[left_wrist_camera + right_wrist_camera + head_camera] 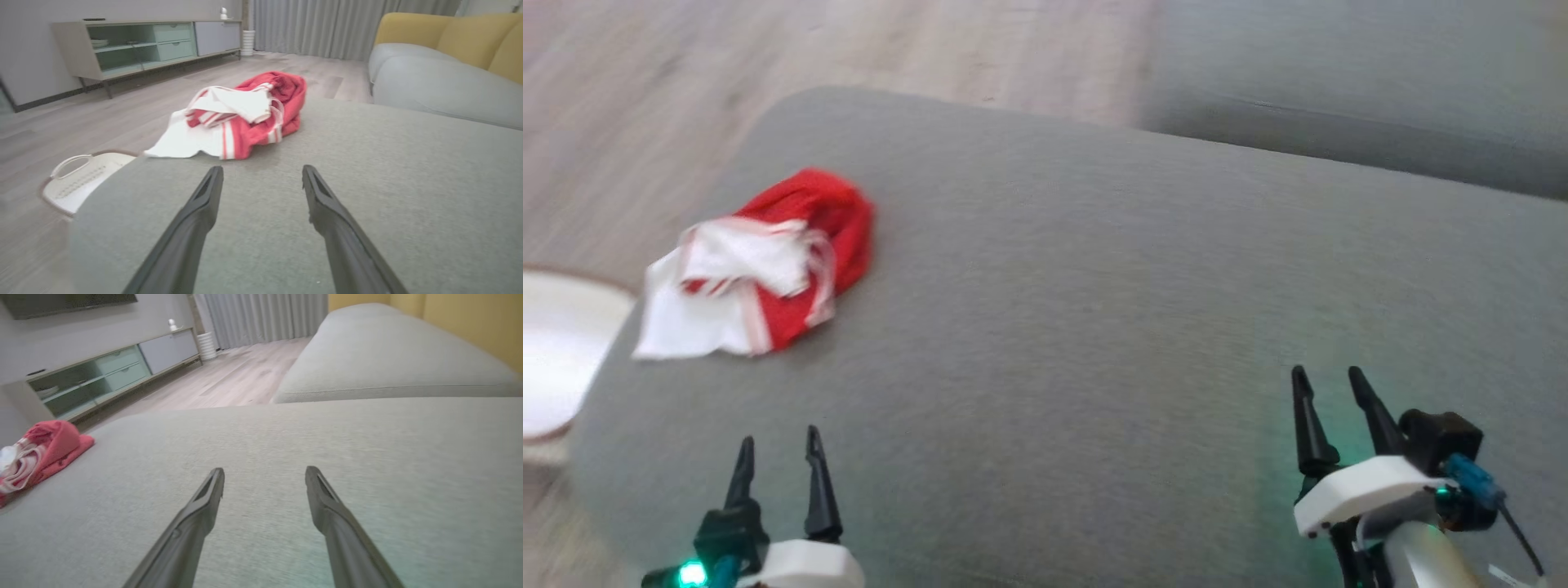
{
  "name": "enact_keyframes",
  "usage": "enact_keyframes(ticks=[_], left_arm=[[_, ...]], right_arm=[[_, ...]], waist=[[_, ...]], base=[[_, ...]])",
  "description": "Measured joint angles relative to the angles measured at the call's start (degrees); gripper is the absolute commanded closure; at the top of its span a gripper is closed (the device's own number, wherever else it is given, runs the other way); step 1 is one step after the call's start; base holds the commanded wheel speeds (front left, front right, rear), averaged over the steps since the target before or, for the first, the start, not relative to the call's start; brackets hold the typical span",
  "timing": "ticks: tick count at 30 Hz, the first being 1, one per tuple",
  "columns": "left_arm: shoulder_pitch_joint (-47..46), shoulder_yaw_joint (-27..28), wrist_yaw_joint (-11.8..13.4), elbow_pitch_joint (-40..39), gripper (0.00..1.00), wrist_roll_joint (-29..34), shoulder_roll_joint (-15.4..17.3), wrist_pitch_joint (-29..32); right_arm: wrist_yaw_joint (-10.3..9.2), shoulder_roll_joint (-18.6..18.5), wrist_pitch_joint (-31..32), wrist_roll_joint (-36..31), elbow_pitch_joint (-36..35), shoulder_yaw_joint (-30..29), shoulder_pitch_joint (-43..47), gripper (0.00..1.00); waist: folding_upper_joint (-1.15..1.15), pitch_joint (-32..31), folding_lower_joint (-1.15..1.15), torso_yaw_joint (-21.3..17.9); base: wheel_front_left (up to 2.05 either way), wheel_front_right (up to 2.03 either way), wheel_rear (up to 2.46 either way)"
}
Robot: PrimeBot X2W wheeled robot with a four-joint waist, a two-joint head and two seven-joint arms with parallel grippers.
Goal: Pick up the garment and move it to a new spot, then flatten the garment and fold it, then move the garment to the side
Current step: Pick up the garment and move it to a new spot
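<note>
Both the left gripper [778, 437] and the right gripper [1327, 374] are held spread apart and empty; the crumpled garment [768, 261] is seen ahead of the left one, untouched.

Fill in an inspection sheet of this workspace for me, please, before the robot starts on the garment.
Surface: grey cushion, broad and flat, with the garment lying on it.
Job's things: red and white garment, crumpled in a heap near the cushion's left edge, not yet picked up.
Clutter: nothing seen.
Grippers: left gripper and right gripper both open, holding nothing, both apart from the garment.
Cables: thin dark cable at the right wrist, away from the garment.
Surroundings: white basket on the wood floor beside the cushion; sofa behind; cabinet and curtains further off.
</note>
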Motion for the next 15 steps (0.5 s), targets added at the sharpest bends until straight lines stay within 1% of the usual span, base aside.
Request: enact_keyframes(ticks=[4, 8, 11, 15], left_arm=[[0.16, 2.48, 0.15, -0.03, 0.0, 0.89, 0.02, 0.01], [1.12, 5.38, -0.31, -0.03, 0.0, 1.43, 0.05, 0.01], [1.42, 7.23, -1.03, 0.05, 0.0, 1.78, 0.09, 0.01], [-0.4, 10.61, -1.64, 0.56, 0.0, 1.85, 0.24, 0.01]], right_arm=[[0.0, 0.04, 0.0, 0.87, 0.01, 1.01, -0.05, 0.0], [0.0, 0.07, 0.0, 1.11, 0.07, 2.45, -0.25, 0.0], [0.0, 0.07, 0.0, 1.05, 0.09, 2.75, -1.15, 0.0], [0.0, 0.07, 0.0, -0.38, -0.07, 3.12, -2.68, 0.0]], waist=[[0.0, 0.58, 0.0, 5.07], [0.0, 1.47, 0.0, 8.79], [0.0, 2.92, 0.0, 9.68], [0.0, 5.54, 0.0, 8.9]], base=[[0.0, 0.0, 0.0], [0.0, 0.0, 0.0], [0.0, 0.0, 0.0], [0.0, 0.0, 0.0]])
